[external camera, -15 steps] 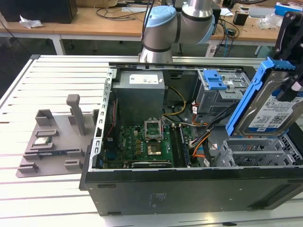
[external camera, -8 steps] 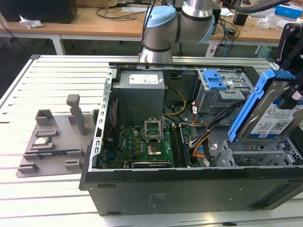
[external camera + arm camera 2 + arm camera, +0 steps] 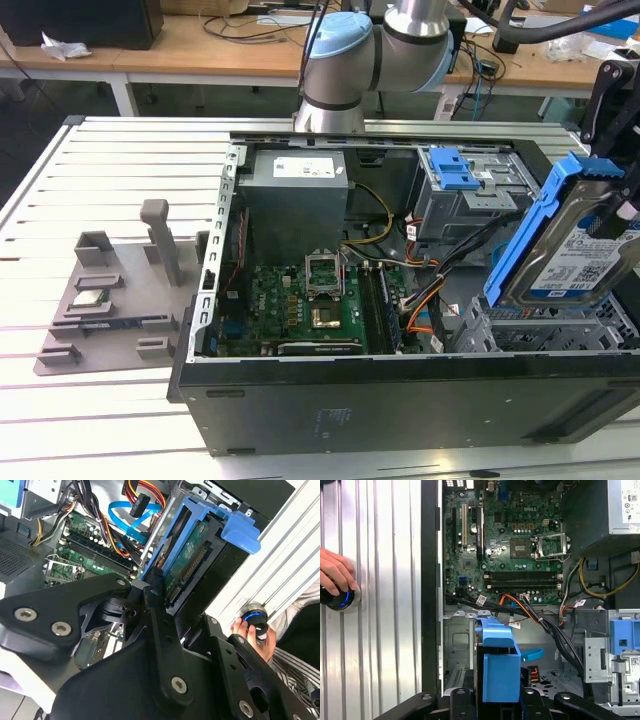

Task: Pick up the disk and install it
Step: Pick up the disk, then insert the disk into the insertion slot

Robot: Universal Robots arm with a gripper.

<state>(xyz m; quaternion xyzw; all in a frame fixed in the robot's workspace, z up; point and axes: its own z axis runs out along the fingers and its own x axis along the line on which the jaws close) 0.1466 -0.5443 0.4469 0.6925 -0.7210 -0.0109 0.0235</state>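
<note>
Black gripper [image 3: 165, 610] is squeezing the disk [image 3: 572, 240], tilting with its white-and-blue label, over the computer case's [image 3: 400, 395] corner.

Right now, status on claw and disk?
Claw shut on silver hard drive in blue plastic rails. Drive tilted, above open grey computer case's bay. A hand rests on round blue-lit knob.

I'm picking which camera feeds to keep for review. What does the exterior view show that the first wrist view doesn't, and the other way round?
Exterior view alone: the robot arm, the grey fixture plate at the exterior view's left of the case, and the disk's label as it hangs tilted above the drive cage.

First wrist view alone: a person's hand on a blue-lit knob.

Both: the disk, the motherboard and the power supply.
</note>
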